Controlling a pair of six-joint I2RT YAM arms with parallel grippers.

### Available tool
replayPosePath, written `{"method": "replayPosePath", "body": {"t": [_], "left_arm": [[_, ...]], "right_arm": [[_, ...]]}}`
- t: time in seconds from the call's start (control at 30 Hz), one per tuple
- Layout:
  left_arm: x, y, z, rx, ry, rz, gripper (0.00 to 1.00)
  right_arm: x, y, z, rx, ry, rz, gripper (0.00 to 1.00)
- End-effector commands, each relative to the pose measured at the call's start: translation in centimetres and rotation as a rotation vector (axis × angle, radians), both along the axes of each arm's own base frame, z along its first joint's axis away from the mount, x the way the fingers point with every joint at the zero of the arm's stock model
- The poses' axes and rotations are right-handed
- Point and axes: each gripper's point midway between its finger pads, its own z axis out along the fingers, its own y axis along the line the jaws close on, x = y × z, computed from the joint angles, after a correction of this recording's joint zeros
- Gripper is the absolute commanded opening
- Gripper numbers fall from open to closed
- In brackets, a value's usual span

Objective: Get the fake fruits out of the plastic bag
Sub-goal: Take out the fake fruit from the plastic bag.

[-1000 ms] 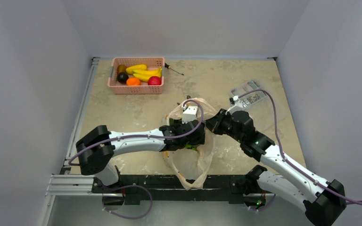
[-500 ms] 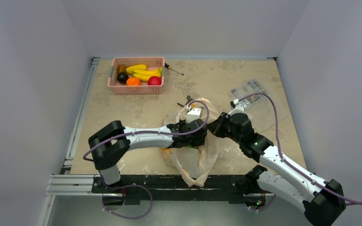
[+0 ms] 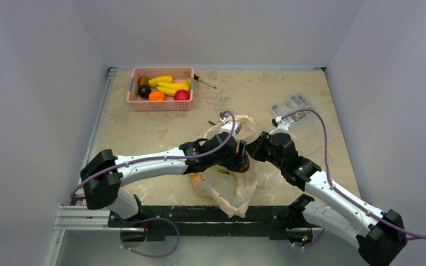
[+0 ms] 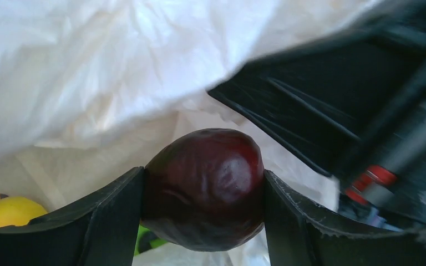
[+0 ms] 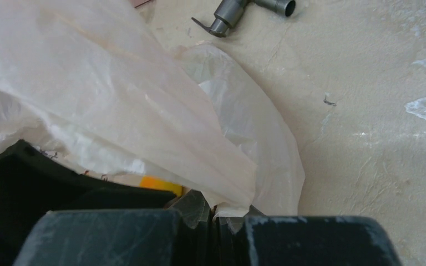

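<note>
Left gripper (image 4: 202, 180) pinches a dark maroon round plastic fruit (image 4: 205, 191).
Right gripper (image 5: 213, 224) clamps the thin translucent peach plastic bag (image 5: 116, 100).

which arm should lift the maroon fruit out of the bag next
Left. The left claw grips the maroon fruit inside the plastic bag; the right claw is shut on the bag's edge.

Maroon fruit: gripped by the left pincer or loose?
Gripped: the left pincer clamps both sides of the maroon fruit; plastic bag behind.
</note>
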Motion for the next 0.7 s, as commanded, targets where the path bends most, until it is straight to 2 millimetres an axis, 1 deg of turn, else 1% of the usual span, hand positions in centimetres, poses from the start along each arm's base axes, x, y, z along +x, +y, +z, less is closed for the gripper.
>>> {"method": "replayPosePath", "body": {"t": [0.0, 0.1, 0.23, 0.33, 0.47, 0.6, 0.67], "left_arm": [[-2.2, -1.0, 4.6, -0.110, 0.034, -0.131, 0.27], [-3.7, -1.1, 6.6, -0.157, 0.061, -0.203, 0.23], [-5.4, -0.9, 11.0, -0.270, 0.039, -0.288, 0.23], [-6.2, -0.1, 13.5, -0.326, 0.037, -0.319, 0.22], [-6.2, 2.4, 16.0, -0.356, 0.008, -0.306, 0.22], [-5.7, 6.0, 18.1, -0.351, -0.059, -0.268, 0.22], [-5.1, 8.2, 18.9, -0.324, -0.097, -0.230, 0.22]], "right_arm": [[1.3, -0.9, 2.3, -0.031, -0.064, -0.065, 0.00], [1.5, -1.7, 2.1, -0.052, -0.066, -0.099, 0.00], [2.0, -2.8, 2.2, -0.092, -0.076, -0.156, 0.00], [2.5, -3.4, 2.3, -0.133, -0.079, -0.184, 0.00], [3.2, -4.2, 2.7, -0.198, -0.082, -0.218, 0.00], [3.7, -4.9, 3.3, -0.239, -0.113, -0.239, 0.00], [3.8, -5.1, 3.4, -0.253, -0.127, -0.240, 0.00]]}}
